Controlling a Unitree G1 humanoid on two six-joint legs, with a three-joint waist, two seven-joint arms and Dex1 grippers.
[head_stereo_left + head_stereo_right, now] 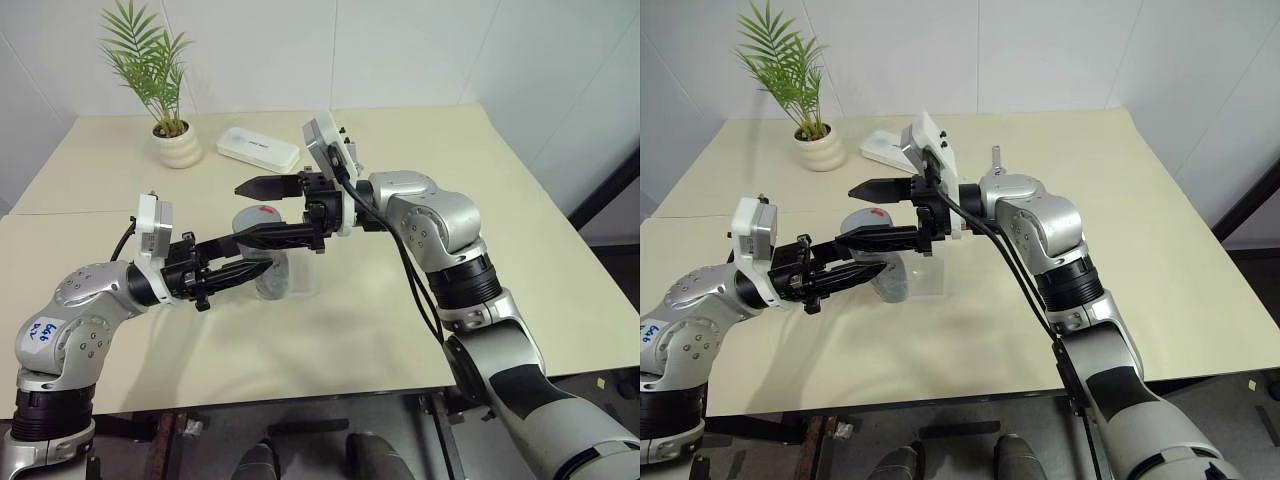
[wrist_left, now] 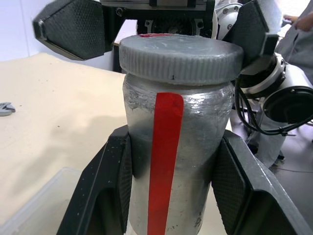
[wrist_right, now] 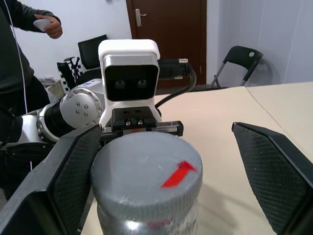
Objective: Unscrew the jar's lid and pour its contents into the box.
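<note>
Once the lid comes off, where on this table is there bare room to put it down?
Bare: the table's right half beyond the right arm, and the near strip before the box. Crowded: the far left by the plant pot and white case, and around the jar.

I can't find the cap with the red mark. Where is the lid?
The lid sits on the jar, held by the left gripper mid-table, between the open right gripper's fingers, above the clear box.
</note>
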